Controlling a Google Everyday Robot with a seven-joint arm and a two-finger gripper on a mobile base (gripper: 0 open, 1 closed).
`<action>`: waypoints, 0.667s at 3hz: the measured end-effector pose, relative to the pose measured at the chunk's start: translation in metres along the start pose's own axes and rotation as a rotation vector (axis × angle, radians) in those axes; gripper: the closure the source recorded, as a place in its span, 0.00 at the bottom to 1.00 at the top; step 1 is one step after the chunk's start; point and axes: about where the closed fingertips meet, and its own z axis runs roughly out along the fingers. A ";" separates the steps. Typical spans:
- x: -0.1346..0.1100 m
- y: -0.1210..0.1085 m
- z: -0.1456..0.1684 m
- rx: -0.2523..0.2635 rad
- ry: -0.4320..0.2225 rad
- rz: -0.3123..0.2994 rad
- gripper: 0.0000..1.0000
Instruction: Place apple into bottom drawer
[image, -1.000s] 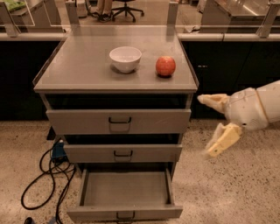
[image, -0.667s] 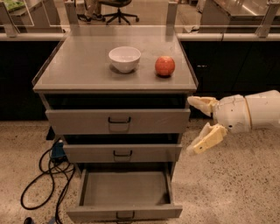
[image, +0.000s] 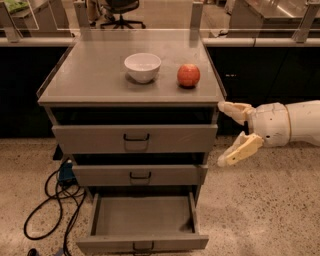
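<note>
Gripper (image: 223, 134), fingers spread apart and empty, has closed in on the right side of the cabinet (image: 212, 116). Atop the cabinet, on the counter (image: 90, 75), the apple (image: 188, 75) sits untouched. At the cabinet's foot, the bottom drawer (image: 142, 244) already stands open, so grasping likely comes next.

Cabinet top (image: 90, 75) — white bowl (image: 142, 66), apple (image: 188, 75)

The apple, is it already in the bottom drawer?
No, the apple sits on the cabinet right of the bowl, the bottom drawer stands open, and the open hand hangs right of the cabinet.
</note>
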 end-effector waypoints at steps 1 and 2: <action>0.000 -0.043 -0.036 0.024 -0.208 0.037 0.00; -0.039 -0.083 -0.099 0.160 -0.408 0.094 0.00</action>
